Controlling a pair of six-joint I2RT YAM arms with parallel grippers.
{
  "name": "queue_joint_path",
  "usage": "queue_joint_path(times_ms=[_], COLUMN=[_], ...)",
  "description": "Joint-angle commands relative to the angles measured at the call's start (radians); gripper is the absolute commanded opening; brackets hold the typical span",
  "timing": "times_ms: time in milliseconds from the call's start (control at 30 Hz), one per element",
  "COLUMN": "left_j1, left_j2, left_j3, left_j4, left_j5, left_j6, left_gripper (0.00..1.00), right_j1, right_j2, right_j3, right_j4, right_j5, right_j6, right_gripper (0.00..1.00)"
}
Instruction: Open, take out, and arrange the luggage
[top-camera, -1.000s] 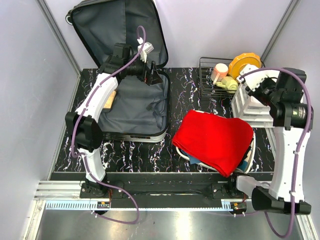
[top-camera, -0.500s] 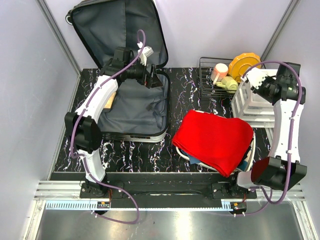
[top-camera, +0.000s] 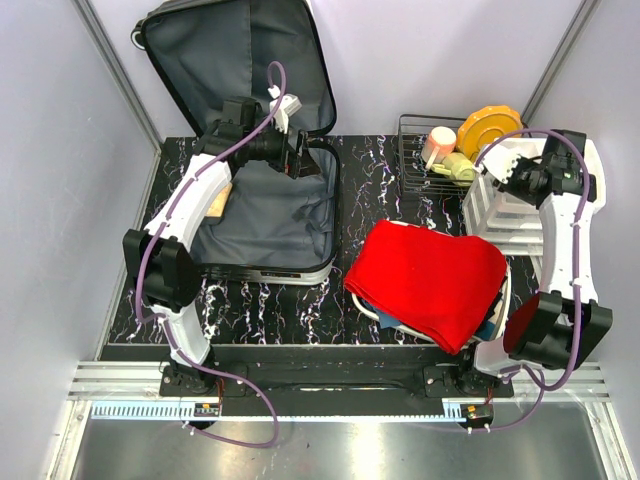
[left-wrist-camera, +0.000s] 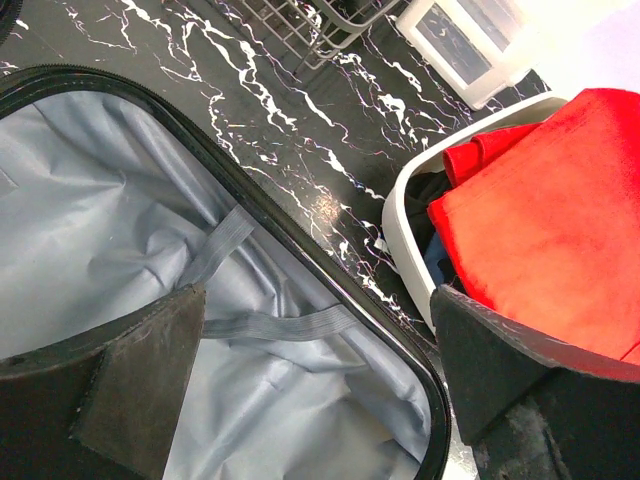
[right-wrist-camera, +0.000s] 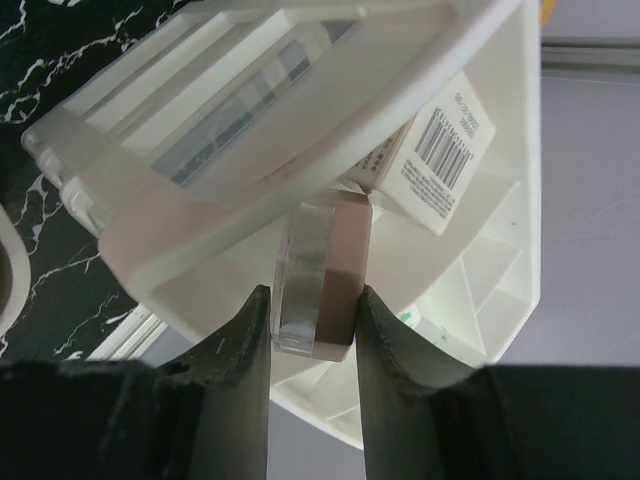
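The luggage (top-camera: 265, 215) lies open on the left of the marbled worktop (top-camera: 380, 170). Its base is flat and its lid (top-camera: 230, 60) stands upright against the back wall, grey lining showing in both halves. The left claw (left-wrist-camera: 315, 310) hangs wide and empty over the base's right rim, above the slack elastic straps (left-wrist-camera: 260, 325). On the far right, the right claw (right-wrist-camera: 313, 300) is narrowed on a small clear-and-tan block (right-wrist-camera: 320, 280), held at the white organiser (right-wrist-camera: 470, 200). Between the arms sits a basin (left-wrist-camera: 400, 220) heaped with red cloth (top-camera: 430, 275), just beside the case. A wire rack (top-camera: 415, 150) of dishes stands behind it.

The case looks bulky and rigid, likely too heavy and too wide for one claw to lift. The smooth shell would probably slip under the pads, and the soft lining would only bunch up. The firm black rim between shell and lining looks like the best hold, thin enough to pinch and stiff enough to push or drag by. The straps could also be pinched, though they would stretch before moving anything. Something tan (top-camera: 222, 200) shows at the base's left edge, partly under the left arm; what it is cannot be told.
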Motion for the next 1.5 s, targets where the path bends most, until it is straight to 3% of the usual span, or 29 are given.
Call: queue_joint_path(times_ms=[0, 67, 100, 200, 500, 733, 1033, 1333, 1467], left_j1=[0.007, 0.007, 0.007, 0.007, 0.032, 0.142, 0.273, 0.285, 0.285], left_j2=[-0.043, -0.04, -0.035, -0.029, 0.026, 0.09, 0.265, 0.412, 0.434], left_j3=[0.009, 0.017, 0.02, 0.029, 0.08, 0.142, 0.233, 0.316, 0.276], left_j4=[0.041, 0.036, 0.033, 0.03, -0.045, -0.201, -0.418, -0.409, -0.314], left_j5=[-0.02, -0.023, -0.028, -0.029, -0.115, -0.218, -0.491, -0.661, -0.716], left_j6=[-0.002, 0.001, 0.001, 0.001, -0.002, 0.018, 0.224, 0.308, 0.316], left_gripper=[0.99, 0.99, 0.99, 0.99, 0.99, 0.99, 0.99, 0.95, 0.93], right_j1=[-0.005, -0.005, -0.005, -0.006, -0.017, -0.016, 0.076, 0.205, 0.231], right_j2=[0.01, 0.01, 0.01, 0.007, -0.035, -0.007, 0.18, 0.229, 0.232], right_j3=[-0.003, 0.003, 0.007, 0.039, 0.147, 0.274, 0.49, 0.484, 0.486], right_j4=[0.064, 0.057, 0.051, 0.011, -0.173, -0.301, -0.295, -0.172, -0.169], right_j5=[-0.048, -0.054, -0.057, -0.063, -0.123, -0.294, -0.419, -0.445, -0.448], right_j6=[-0.035, -0.034, -0.031, -0.014, 0.031, 0.173, 0.642, 0.749, 0.749], right_gripper=[0.25, 0.36, 0.52, 0.68, 0.91, 0.96, 0.95, 0.95, 0.95])
